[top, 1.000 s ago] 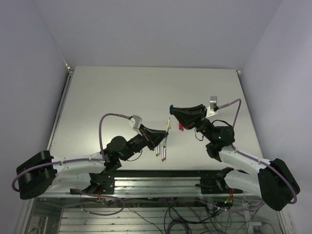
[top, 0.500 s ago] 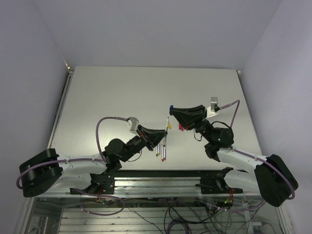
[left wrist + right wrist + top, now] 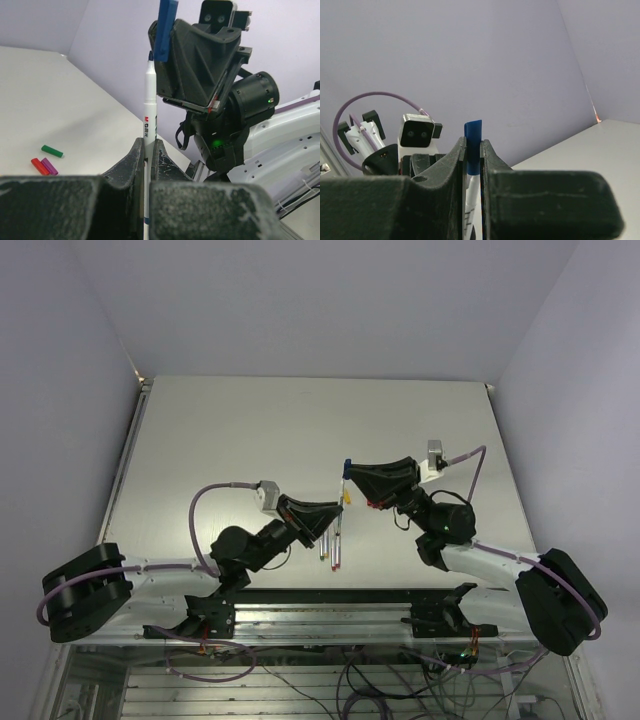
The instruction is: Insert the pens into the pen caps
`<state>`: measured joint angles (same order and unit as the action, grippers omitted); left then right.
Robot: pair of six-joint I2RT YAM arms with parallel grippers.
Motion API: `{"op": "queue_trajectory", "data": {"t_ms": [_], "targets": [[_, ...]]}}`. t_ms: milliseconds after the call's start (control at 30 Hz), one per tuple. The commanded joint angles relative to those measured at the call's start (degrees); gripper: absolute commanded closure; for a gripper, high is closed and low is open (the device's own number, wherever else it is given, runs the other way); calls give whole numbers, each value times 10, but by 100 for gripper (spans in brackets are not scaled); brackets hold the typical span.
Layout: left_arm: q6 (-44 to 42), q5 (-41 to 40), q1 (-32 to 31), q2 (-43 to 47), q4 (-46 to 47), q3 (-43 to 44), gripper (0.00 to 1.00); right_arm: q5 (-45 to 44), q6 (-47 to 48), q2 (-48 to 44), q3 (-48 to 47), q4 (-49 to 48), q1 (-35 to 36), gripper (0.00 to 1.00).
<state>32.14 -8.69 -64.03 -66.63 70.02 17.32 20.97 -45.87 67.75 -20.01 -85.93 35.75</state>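
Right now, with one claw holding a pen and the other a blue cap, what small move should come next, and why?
Probably shift the right claw slightly so the open end of the blue cap lines up with the tip of the pen gripped by the left claw. In the left wrist view the cap hangs beside the tip, tilted, and the tip shows bare.

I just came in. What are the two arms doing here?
The left gripper holds a pen upright above the table. The right gripper holds the blue cap right at the pen's tip. The cap is not yet pushed down over the pen. More pens and four caps lie on the table.
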Motion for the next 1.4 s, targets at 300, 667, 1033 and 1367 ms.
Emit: {"op": "queue_trajectory", "data": {"t_ms": [300,667,1033,1367], "targets": [[-9,36,-5,18,11,-2,93,-10,8,21,-28,-64,7,100],[-12,22,-6,35,-2,-7,93,-4,8,9,-37,-48,12,100],[-16,15,-6,42,-11,0,93,-7,1,7,-24,-52,18,100],[-14,13,-6,34,-2,-2,93,-8,-1,15,-24,-57,24,100]]}}
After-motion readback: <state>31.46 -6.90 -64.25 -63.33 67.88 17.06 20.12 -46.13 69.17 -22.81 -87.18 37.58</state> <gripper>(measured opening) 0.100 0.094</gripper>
